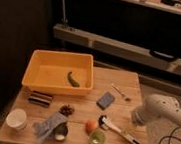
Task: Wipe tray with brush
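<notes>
Camera view has the robot's white arm at the right edge of the wooden bench, with its claw spread open and holding nothing, hanging just beside the handle of the slim white long-handled brush. That brush lies flat near the front right of the bench, well apart from the large deep yellow-orange plastic tray at the back left. So what could go wrong? I'd say the pickup first. The handle is thin and lies flat on the wood, so the claw could pinch bench instead of brush, or grab it out by the dark tip and have the head droop. The brush head sits right next to a small round orange fruit and a little green cup, so a sloppy approach probably knocks those. Then the carry over: a small blue rectangular pad and a thin metal spoon lie between brush and tray. The tub's tall wall could also catch the head, and a light plastic tub might just slide when pushed. Contents: the tray holds one small curved dark green thing, which wiping would shove around. I can't tell what's in the green cup or the white cup at front left.
</notes>
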`<state>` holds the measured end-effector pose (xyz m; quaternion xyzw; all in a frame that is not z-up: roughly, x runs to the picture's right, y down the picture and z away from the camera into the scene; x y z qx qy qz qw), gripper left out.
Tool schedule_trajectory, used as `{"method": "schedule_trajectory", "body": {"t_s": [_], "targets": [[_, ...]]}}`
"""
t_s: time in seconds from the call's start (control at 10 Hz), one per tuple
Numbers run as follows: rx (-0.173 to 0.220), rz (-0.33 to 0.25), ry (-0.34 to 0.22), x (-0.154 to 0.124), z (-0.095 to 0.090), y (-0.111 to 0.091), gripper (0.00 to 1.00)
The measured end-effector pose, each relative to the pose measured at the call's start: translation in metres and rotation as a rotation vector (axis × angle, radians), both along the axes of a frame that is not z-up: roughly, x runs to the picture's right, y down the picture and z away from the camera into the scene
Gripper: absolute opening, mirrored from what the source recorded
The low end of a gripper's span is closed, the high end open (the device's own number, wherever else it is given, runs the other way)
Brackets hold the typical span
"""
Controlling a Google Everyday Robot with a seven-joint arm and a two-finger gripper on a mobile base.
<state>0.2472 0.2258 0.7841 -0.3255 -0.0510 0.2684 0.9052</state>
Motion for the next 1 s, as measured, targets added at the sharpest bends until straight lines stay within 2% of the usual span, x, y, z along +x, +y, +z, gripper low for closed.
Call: {"method": "schedule_trajectory", "body": {"t_s": [0.2,0.4,0.7,1.0], "targets": [[-0.019,-0.015,-0.040,-0.010,-0.007,0.007,0.80],[-0.041,-0.019,-0.047,-0.011,-0.016,0.019,0.80],[-0.085,-0.010,-0.045,-0.015,-0.011,0.037,0.80],[-0.108,0.004,-0.036,-0.021,-0.005,0.042,0.80]]}}
